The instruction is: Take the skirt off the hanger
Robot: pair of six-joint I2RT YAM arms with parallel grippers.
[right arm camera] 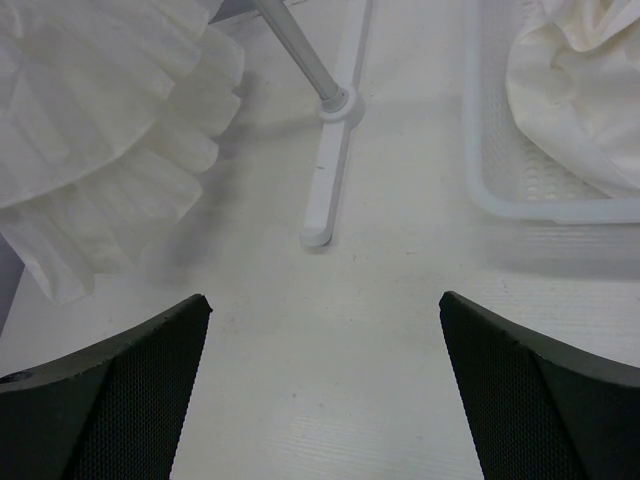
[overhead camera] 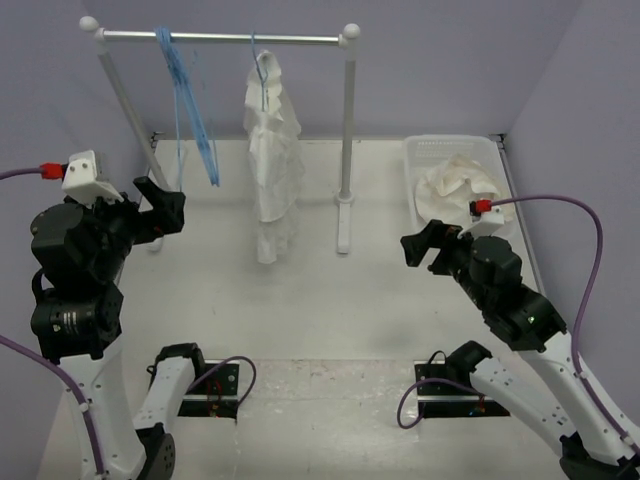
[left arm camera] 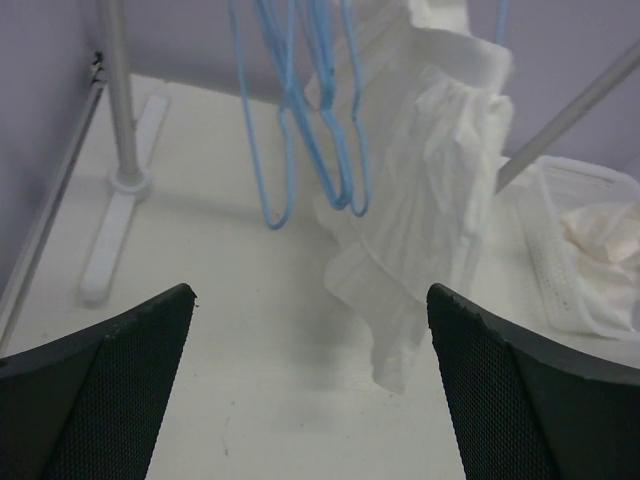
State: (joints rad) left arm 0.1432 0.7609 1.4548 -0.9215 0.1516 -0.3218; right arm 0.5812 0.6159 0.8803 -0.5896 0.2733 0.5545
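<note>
The white gathered skirt [overhead camera: 272, 150] hangs from a light-blue wire hanger [overhead camera: 262, 68] on the rack's rail, its hem near the table. It also shows in the left wrist view [left arm camera: 430, 200] and the right wrist view [right arm camera: 100, 130]. My left gripper [overhead camera: 165, 205] is open and empty, raised at the left, well short of the skirt; its fingers [left arm camera: 110, 390] frame bare table. My right gripper [overhead camera: 418, 245] is open and empty, to the right of the rack's post, its fingers [right arm camera: 110, 400] over bare table.
Several empty light-blue hangers [overhead camera: 195, 110] hang at the rail's left end. The rack [overhead camera: 345, 130] has silver-grey posts and white feet [right arm camera: 335, 150]. A white basket [overhead camera: 425, 155] at the back right holds a cream cloth [overhead camera: 455, 185].
</note>
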